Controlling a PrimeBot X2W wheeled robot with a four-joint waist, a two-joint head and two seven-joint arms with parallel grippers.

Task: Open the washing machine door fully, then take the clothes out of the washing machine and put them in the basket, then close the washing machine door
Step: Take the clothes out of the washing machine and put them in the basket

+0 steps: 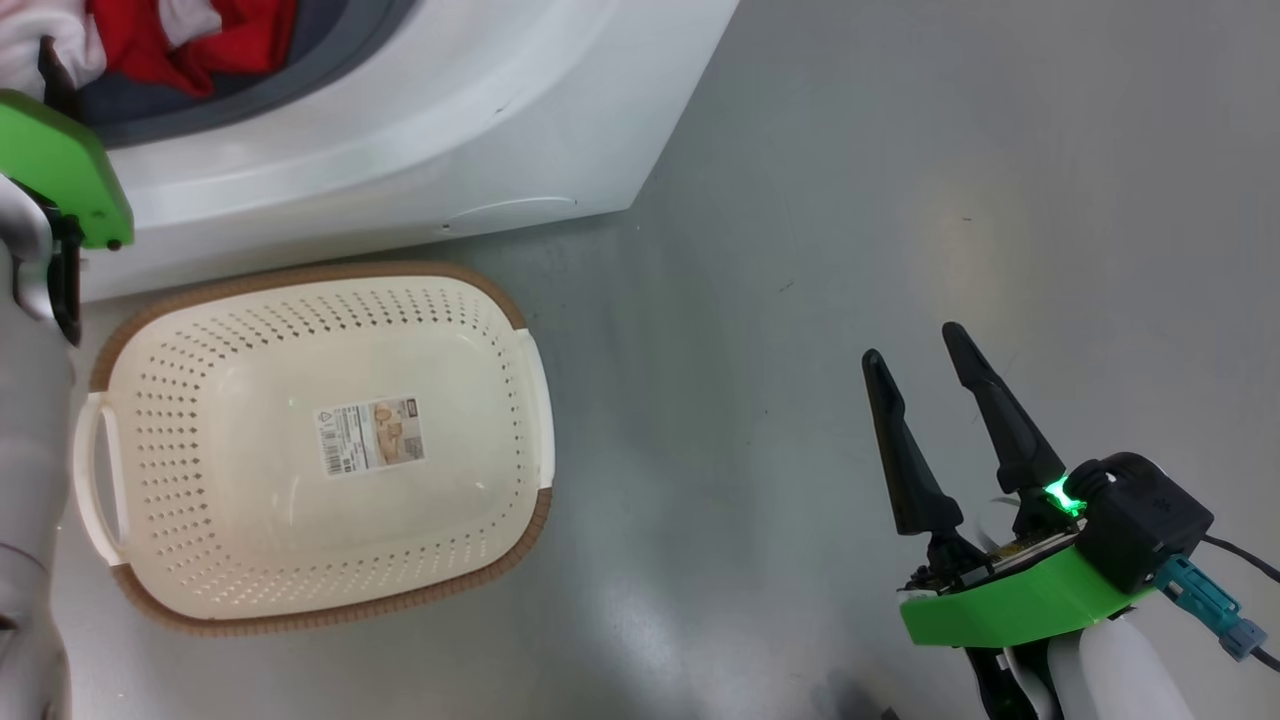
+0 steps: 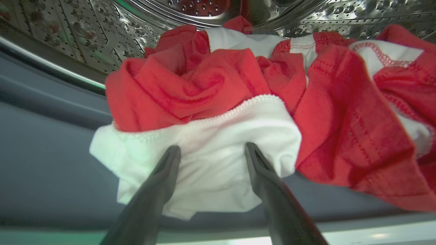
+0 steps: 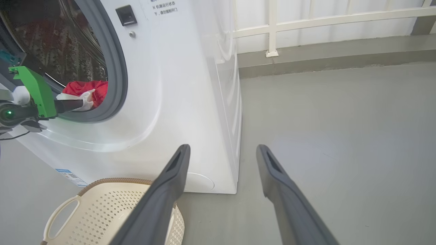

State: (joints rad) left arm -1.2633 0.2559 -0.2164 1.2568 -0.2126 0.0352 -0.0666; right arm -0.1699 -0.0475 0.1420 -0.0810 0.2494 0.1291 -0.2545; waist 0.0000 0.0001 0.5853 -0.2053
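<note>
Bunching at the mouth of the perforated steel drum (image 2: 102,30), the soft red and white fabric clothes (image 2: 218,102) lay partly on the grey rubber ring (image 3: 117,68) of the big white front-loading washing machine (image 3: 177,102), with the left gripper (image 2: 212,147) spread wide, its 2 long dark fingers (image 2: 153,197) either side of a white fold, tips at the cloth, nothing clamped. Just before the machine's front, the small cream-white perforated plastic basket (image 1: 160,420) with a brown woven-look rim stood on the grey floor (image 1: 900,150), while the right gripper (image 1: 912,344) hung well apart over that floor, its jaws wide and holding nothing.
</note>
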